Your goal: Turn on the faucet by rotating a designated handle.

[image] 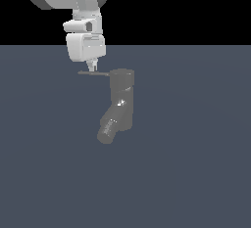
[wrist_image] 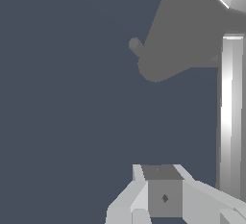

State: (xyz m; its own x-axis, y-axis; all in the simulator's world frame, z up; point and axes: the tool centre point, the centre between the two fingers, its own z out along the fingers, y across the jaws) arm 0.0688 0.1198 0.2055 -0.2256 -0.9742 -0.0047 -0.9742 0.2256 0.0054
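The dark grey faucet [image: 121, 102] stands upright on the floor, its short thick spout [image: 109, 130] angled down toward the exterior view's left. The thin handle [image: 94, 73] sticks out sideways from the cap toward the exterior view's left. My gripper [image: 91, 67] hangs straight down with its fingertips at the handle's outer part, fingers together and holding nothing. In the wrist view the gripper [wrist_image: 162, 174] is shut, and the handle [wrist_image: 231, 112] runs as a bright rod beside the fingers, not between them. The faucet [wrist_image: 187, 35] body lies beyond. I cannot tell if the fingers touch the handle.
Plain blue-grey floor [image: 196, 173] surrounds the faucet on all sides. The white arm [image: 83, 7] comes down from above at the exterior view's upper left.
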